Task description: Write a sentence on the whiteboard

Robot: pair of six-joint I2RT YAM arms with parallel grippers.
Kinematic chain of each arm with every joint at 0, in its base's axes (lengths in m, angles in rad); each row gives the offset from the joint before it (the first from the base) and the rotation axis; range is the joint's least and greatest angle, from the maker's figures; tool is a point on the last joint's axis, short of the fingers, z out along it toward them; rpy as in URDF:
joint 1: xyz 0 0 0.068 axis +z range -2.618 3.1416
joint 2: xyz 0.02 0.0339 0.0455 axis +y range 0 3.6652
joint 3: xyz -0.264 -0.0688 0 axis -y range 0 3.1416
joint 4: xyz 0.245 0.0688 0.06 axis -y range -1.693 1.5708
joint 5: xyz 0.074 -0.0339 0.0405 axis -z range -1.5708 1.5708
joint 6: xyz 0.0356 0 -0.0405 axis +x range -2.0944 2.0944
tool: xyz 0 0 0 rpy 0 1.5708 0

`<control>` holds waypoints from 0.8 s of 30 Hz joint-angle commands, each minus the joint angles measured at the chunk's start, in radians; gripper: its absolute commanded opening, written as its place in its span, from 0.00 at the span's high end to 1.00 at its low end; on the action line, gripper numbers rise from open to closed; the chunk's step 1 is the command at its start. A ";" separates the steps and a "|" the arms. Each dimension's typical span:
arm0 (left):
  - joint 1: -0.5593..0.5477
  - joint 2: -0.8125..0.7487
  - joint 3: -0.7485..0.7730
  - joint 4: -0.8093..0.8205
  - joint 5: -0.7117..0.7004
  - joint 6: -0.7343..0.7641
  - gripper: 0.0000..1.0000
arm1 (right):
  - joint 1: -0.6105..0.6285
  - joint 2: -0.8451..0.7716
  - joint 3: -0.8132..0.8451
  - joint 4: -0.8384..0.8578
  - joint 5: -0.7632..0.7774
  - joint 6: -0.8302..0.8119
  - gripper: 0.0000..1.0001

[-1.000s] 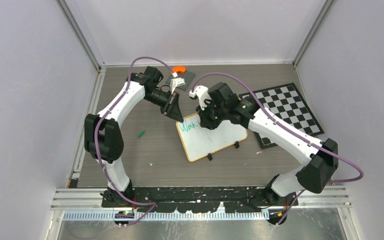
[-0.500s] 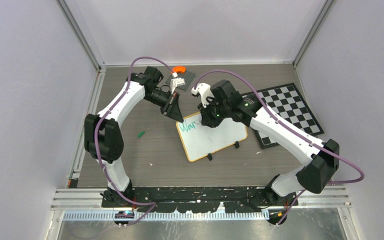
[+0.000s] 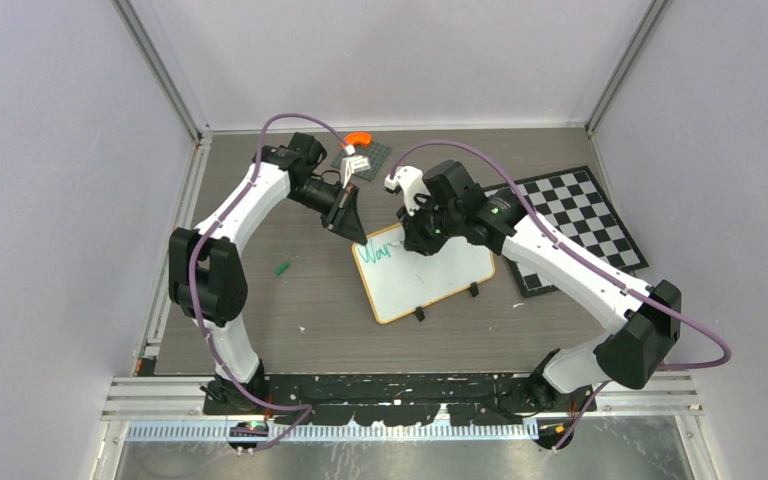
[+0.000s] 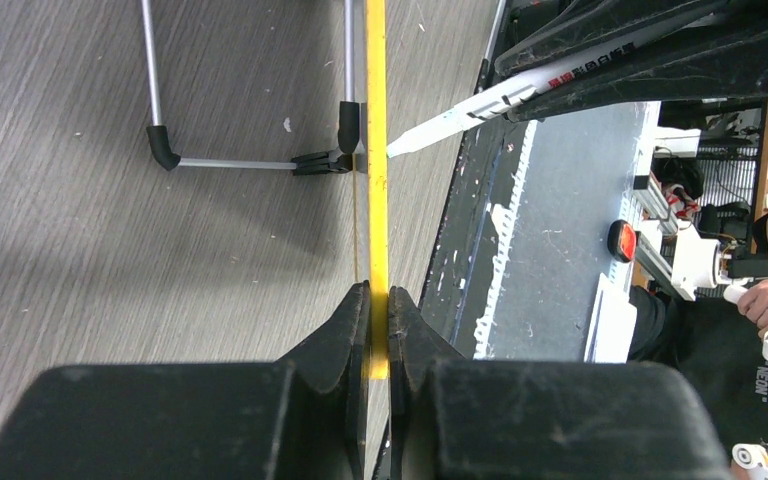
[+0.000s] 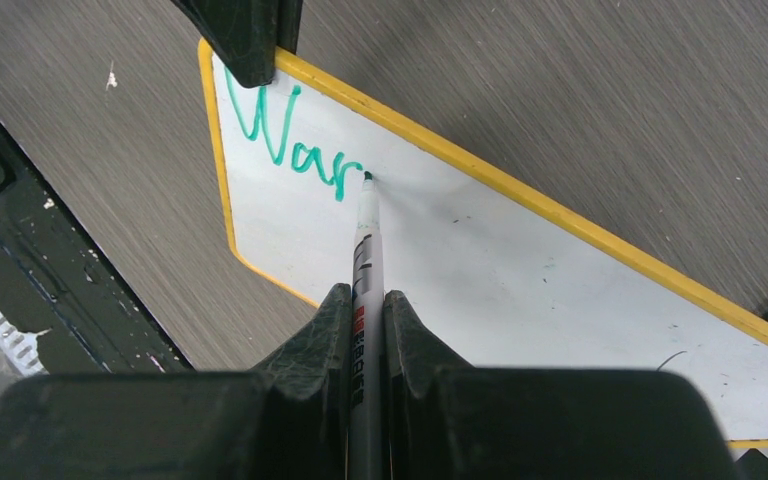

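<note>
The whiteboard (image 3: pixel 440 272) with its orange-tan frame is propped up on a wire stand; it also shows in the right wrist view (image 5: pixel 520 270). Green lettering (image 5: pixel 295 140) reads "War" at its top left corner (image 3: pixel 376 252). My left gripper (image 3: pixel 358 236) is shut on the board's frame edge (image 4: pixel 377 180), seen edge-on as a yellow strip. My right gripper (image 3: pixel 418 240) is shut on a white marker (image 5: pixel 365 290), whose green tip touches the board just right of the "r". The marker also shows in the left wrist view (image 4: pixel 480 100).
A black-and-white checkerboard (image 3: pixel 575 225) lies right of the whiteboard. A small dark mat (image 3: pixel 363 157) with an orange piece (image 3: pixel 360 136) sits at the back. A green marker cap (image 3: pixel 282 268) lies left of the board. The board's wire stand (image 4: pixel 250 162) rests on the table.
The right gripper moved the marker rightward along the top line; the lettering grew from "Wa" with a partial stroke to "War". The left arm has not moved.
</note>
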 commanded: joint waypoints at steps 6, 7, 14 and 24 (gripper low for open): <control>-0.014 -0.045 -0.006 -0.010 0.042 -0.001 1.00 | -0.005 -0.011 -0.036 0.040 0.048 -0.013 1.00; -0.015 -0.045 -0.007 -0.010 0.041 -0.001 1.00 | -0.005 -0.015 -0.046 0.039 0.048 -0.013 1.00; -0.015 -0.043 -0.005 -0.010 0.040 -0.002 1.00 | -0.005 -0.019 -0.057 0.041 0.039 -0.010 1.00; -0.015 -0.050 -0.008 -0.010 0.035 -0.003 1.00 | -0.013 0.007 0.033 0.044 0.052 -0.015 1.00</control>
